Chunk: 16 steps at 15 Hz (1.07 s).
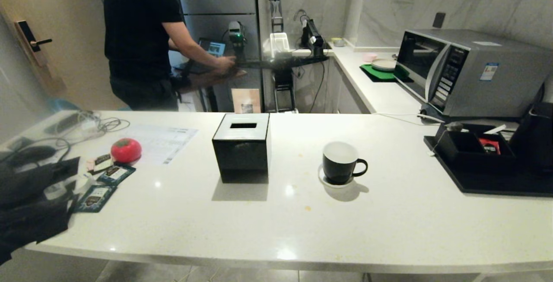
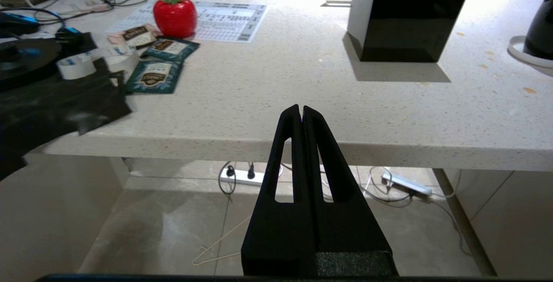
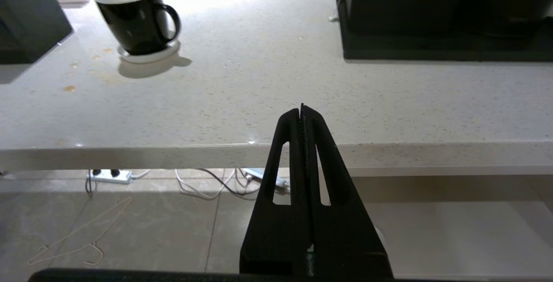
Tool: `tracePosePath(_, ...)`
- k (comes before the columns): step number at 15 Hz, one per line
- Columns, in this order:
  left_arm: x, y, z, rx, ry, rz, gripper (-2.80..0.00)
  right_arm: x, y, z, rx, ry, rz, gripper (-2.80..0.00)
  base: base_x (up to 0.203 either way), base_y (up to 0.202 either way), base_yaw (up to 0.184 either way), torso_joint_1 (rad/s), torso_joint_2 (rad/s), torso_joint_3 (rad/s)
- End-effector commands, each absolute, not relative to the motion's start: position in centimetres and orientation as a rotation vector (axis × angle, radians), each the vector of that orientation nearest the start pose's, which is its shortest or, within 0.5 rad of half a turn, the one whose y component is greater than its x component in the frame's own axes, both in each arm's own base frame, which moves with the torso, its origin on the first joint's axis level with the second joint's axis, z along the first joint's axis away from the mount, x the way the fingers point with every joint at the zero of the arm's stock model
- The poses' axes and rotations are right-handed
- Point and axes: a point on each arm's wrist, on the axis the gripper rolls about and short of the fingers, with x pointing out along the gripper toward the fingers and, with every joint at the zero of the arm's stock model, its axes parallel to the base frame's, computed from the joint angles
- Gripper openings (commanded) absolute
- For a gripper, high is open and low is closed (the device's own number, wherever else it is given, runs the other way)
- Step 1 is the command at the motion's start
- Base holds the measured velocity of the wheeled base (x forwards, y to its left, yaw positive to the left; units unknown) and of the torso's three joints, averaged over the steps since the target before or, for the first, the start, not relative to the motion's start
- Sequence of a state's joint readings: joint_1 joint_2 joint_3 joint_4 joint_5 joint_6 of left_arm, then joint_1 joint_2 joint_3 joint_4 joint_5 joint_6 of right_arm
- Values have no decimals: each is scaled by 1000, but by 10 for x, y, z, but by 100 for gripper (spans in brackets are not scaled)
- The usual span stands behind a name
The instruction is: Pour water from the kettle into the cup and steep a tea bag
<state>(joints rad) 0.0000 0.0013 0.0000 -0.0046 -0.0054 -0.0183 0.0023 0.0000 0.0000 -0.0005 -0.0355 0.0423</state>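
Note:
The black cup [image 1: 341, 163] with a white inside stands on its small white saucer [image 1: 323, 179] right of the counter's middle, handle to the right; the right wrist view also shows the cup [image 3: 134, 18]. The black kettle [image 1: 535, 139] sits at the far right on a black tray, partly cut off. A small pale tea bag [image 1: 454, 125] seems to rest on the organiser's rim, its thin string trailing to the counter. No water shows. My left gripper [image 2: 302, 109] and right gripper [image 3: 301, 108] are both shut and empty, held before the counter's front edge, outside the head view.
A black cube box [image 1: 242, 148] with a slot stands left of the cup. Further left lie a red tomato-shaped thing [image 1: 126, 150], teal sachets [image 1: 114, 174] and cables [image 1: 99, 124]. The black tray [image 1: 488, 182] holds an organiser with a red packet [image 1: 489, 146]. A microwave [image 1: 466, 72] and a person [image 1: 138, 36] are behind.

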Motion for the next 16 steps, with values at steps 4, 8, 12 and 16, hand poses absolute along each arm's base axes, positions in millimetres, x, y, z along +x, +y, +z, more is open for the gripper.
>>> tracePosePath(4,-23,0,76,-18,-3,-6,-280,-23,-1,75,43,-1,-35,-280,5,-124,1,4,4,2)
tracePosePath(8,-23,0,76,-18,-3,-6,-280,-23,-1,75,43,-1,-34,-280,0,-195,1,1,3,3)
tracePosePath(12,-23,0,76,-18,-3,-6,-280,-23,-1,75,43,-1,-34,-280,0,-193,1,2,2,4)
tracePosePath(16,-23,0,76,-20,-3,-6,-280,-23,-1,75,43,-1,-34,-280,0,-193,3,-1,2,2)
